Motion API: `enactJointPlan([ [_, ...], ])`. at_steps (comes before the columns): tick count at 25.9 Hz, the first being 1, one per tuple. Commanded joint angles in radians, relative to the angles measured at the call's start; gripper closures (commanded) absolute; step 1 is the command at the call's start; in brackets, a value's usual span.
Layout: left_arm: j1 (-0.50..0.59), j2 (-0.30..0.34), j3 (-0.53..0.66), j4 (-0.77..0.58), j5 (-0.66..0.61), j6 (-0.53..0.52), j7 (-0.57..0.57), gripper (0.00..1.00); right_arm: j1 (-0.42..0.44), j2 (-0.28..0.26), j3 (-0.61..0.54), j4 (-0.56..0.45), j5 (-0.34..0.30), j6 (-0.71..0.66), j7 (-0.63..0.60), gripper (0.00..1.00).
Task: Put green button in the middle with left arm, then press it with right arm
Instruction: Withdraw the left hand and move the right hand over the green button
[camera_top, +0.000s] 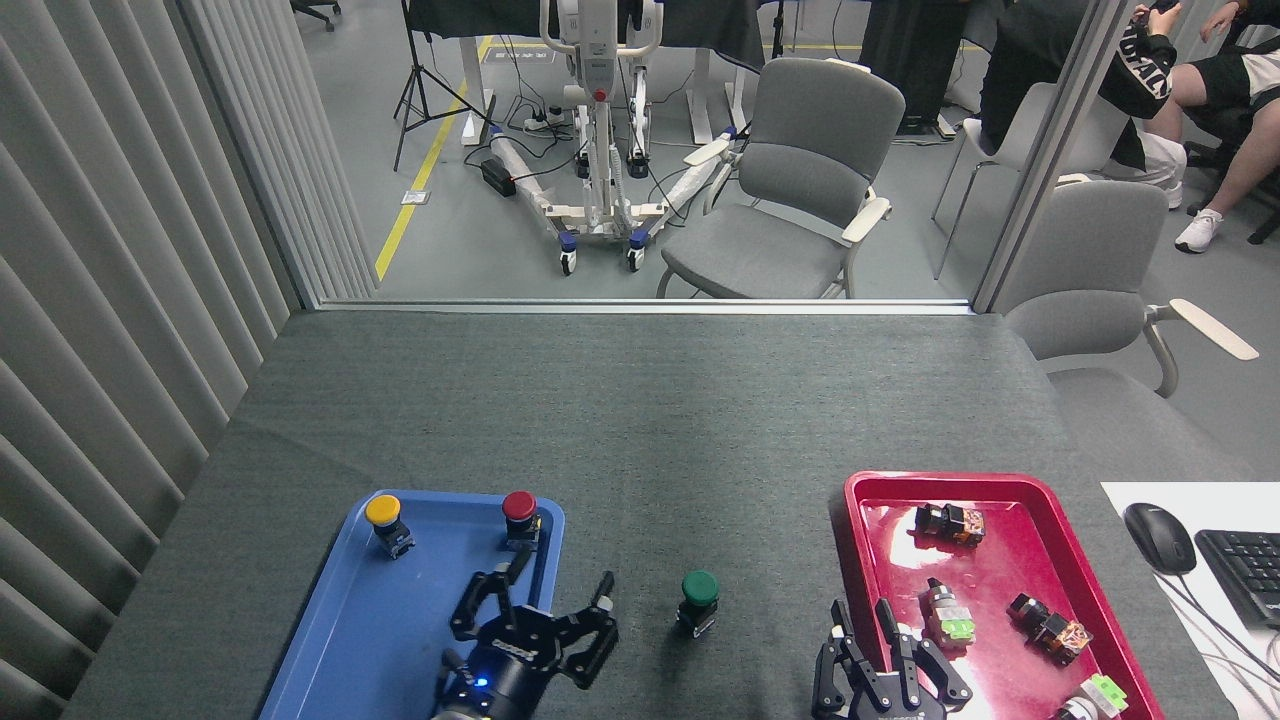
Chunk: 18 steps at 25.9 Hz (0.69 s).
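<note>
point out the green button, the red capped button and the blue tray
round dark-green capped push-button (699, 587), head view, on its cap
round red-capped push-button (518, 505), head view, on its cap
flat blue plastic tray (385, 625), head view, on its bare floor

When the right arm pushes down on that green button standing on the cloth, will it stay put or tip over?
The green button looks top-heavy: its wide round cap sits on a narrower body, so an off-centre push could probably tip it. A straight-down press on the cap should likely hold, since it stands upright on the textured cloth, which probably resists sliding. It stands free, clear of the right gripper.
</note>
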Motion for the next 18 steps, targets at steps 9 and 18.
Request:
enactJointPlan([
  [9, 0.12, 0.076, 0.224, -0.127, 0.083, 0.032, -0.123, 0.0, -0.068, 0.002, 0.086, -0.015, 0.006, -0.024, 0.007, 1.0],
  [18, 0.149, 0.084, 0.254, -0.124, 0.08, 0.035, -0.117, 0.0, -0.097, 0.014, 0.195, 0.036, 0.032, 0.024, 0.01, 1.0],
])
